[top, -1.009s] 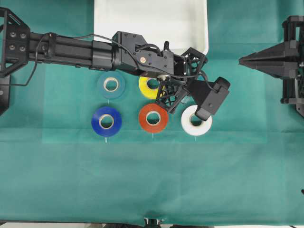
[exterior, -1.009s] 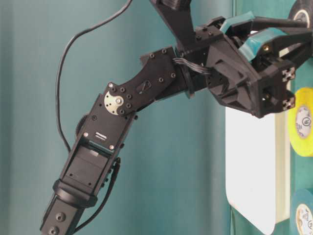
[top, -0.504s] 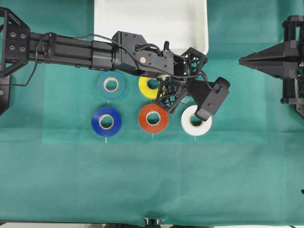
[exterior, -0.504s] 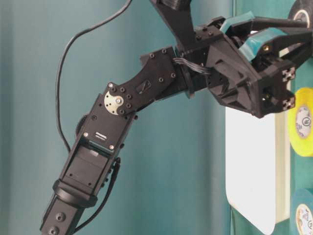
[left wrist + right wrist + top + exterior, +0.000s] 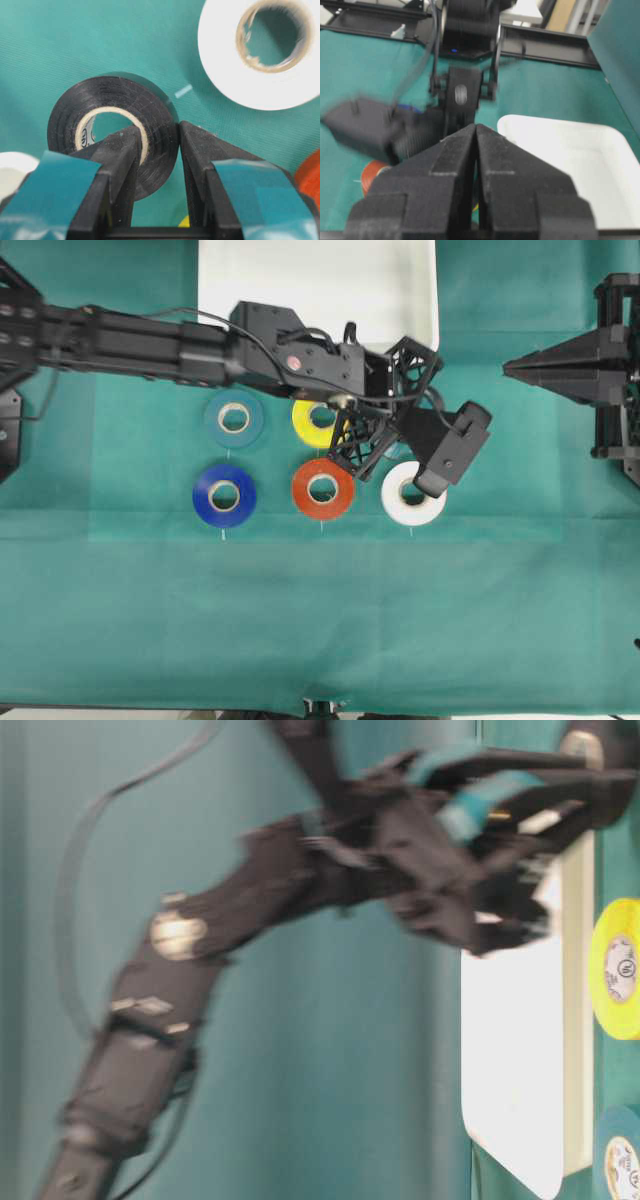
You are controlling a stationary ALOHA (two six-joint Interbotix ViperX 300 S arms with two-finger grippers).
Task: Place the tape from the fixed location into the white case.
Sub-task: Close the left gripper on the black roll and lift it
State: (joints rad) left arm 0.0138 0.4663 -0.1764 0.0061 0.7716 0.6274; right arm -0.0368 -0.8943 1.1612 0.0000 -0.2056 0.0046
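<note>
1. The left gripper (image 5: 155,165) is clamped on the tape (image 5: 112,127) — one finger (image 5: 122,165) sits inside the pale core, the other presses the outer black wall, so the roll's wall is pinched between them.

2. What has just changed: half a second ago the left arm was sharp and still in both outside views; now the table-level view shows it smeared with motion, and from overhead its near links sit a little nearer the case (image 5: 318,290). The grip itself looks the same, so I read this as the start of the lift.

3. Where the tape is: in the wrist view it hangs in the grip with green cloth (image 5: 300,620) behind it and the white roll (image 5: 260,52) beyond. From overhead the tape is hidden under the gripper, which lies between the yellow roll (image 5: 312,423) and the white one, just short of the case's near rim.

4. For the task — pick-up looks done, and the carry over the rim into the case and the release are what remain.

5. The right gripper (image 5: 476,150) has its fingers pressed together on nothing, parked well off to the side.
</note>
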